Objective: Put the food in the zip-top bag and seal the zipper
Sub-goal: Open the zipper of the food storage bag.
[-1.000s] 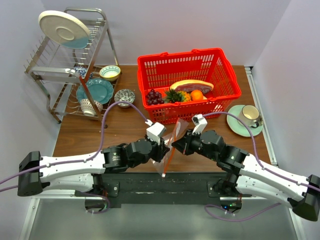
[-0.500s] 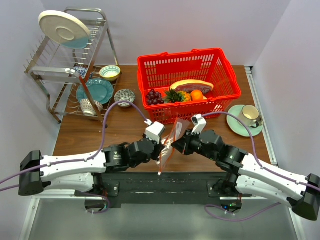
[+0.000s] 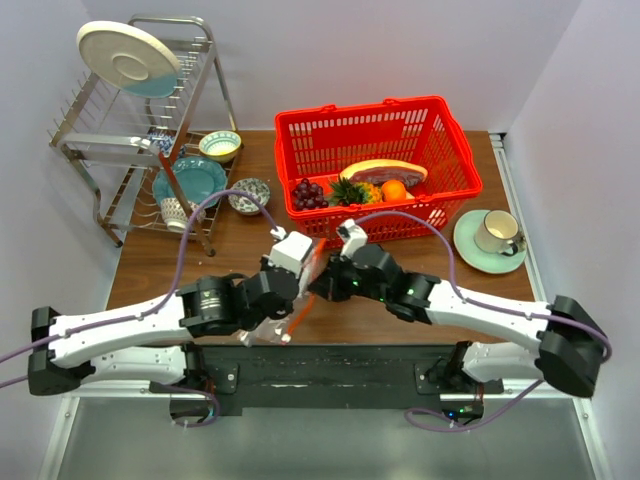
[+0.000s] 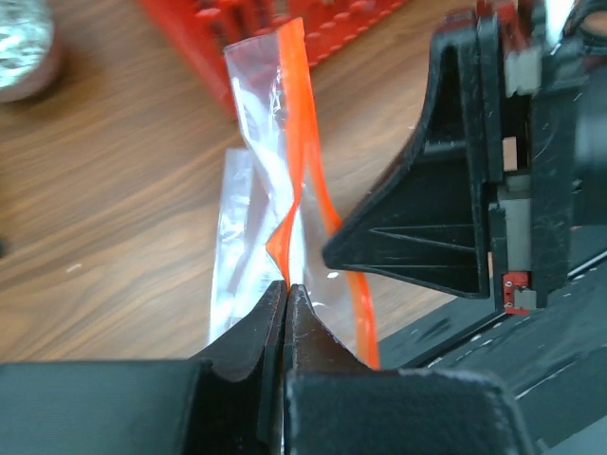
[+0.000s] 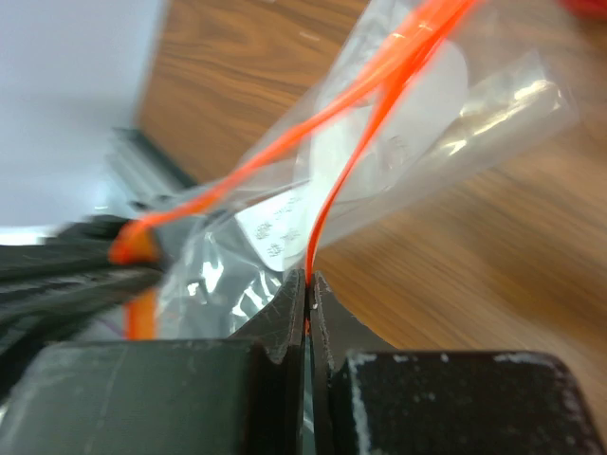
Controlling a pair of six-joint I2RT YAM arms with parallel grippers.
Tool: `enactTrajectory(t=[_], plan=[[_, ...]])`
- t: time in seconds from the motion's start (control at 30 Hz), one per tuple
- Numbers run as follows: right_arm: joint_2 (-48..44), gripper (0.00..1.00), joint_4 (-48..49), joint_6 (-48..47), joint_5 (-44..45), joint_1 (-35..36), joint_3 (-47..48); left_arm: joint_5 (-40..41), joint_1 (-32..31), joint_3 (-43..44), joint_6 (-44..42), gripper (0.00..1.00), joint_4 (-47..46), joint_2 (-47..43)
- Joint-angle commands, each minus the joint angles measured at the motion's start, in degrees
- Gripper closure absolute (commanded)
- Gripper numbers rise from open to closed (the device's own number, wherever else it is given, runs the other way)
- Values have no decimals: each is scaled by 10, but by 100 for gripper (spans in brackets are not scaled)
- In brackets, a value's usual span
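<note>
Dark wood-grain counter (image 3: 160,270), pale walls (image 3: 400,50) enclosing; left claw (image 4: 286,294) and right claw (image 5: 308,282) both clamping red-orange zipper (image 4: 295,95) of crinkly clear zip-top bag (image 4: 248,190).

Robot lab bench dressed as a kitchen corner.
A left arm (image 3: 120,330) and a right arm (image 3: 490,310), trailing purple cables (image 3: 185,250), are bolted to a black plate (image 3: 340,365) at the edge of a wooden table (image 3: 170,265) boxed in by bare white walls (image 3: 350,50). The table carries a dish rack (image 3: 100,150) with a plate (image 3: 128,58) and bowls (image 3: 219,146), a cup (image 3: 494,231) on a saucer (image 3: 470,252), and a red basket (image 3: 375,125) of toy fruit (image 3: 350,190).
</note>
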State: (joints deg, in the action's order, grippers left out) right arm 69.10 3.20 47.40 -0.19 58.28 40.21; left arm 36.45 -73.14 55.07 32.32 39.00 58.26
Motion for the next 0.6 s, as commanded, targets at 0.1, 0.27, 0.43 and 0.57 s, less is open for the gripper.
enactTrajectory(t=[0.1, 0.27, 0.43, 0.57], plan=[[42, 100, 105, 2, -37, 15, 74, 60, 0, 59, 35, 100, 127, -74], [39, 100, 97, 29, 20, 15, 10, 0, 1, -86, 9, 100, -62, -114], [12, 100, 58, 74, 87, 16, -72, -14, 1, -160, 22, 100, -157, -86], [-9, 100, 28, 100, 127, 16, -120, 11, 0, -159, 27, 100, -170, -38]])
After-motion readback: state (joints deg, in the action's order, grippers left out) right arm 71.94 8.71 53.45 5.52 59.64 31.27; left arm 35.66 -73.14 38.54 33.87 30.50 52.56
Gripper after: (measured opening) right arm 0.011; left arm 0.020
